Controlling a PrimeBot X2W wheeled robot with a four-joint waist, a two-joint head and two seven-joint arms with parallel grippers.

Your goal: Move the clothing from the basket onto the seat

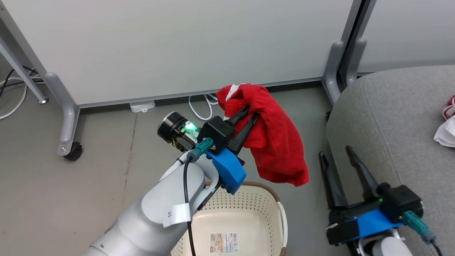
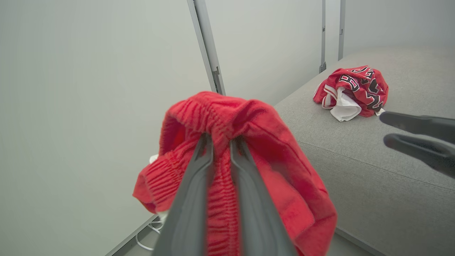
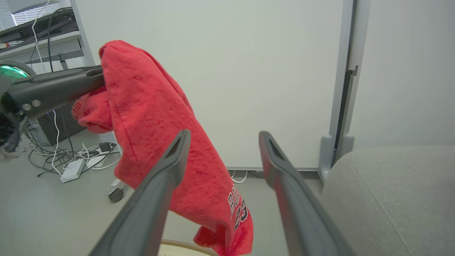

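So, mid-carry: left gripper pinches red shorts up above the basket; right gripper spread, empty. Next I'd say: bring the right gripper over to grab them too, then let go with the left.

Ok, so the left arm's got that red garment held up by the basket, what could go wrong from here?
1. The left end effector pinches the red garment only at a bunched fold; most hangs free, so it might slip onto the floor short of the seat.
2. Its low hem hangs near the basket rim and could snag.
3. The open right end effector stands between garment and seat; the cloth might drape over its fingers.
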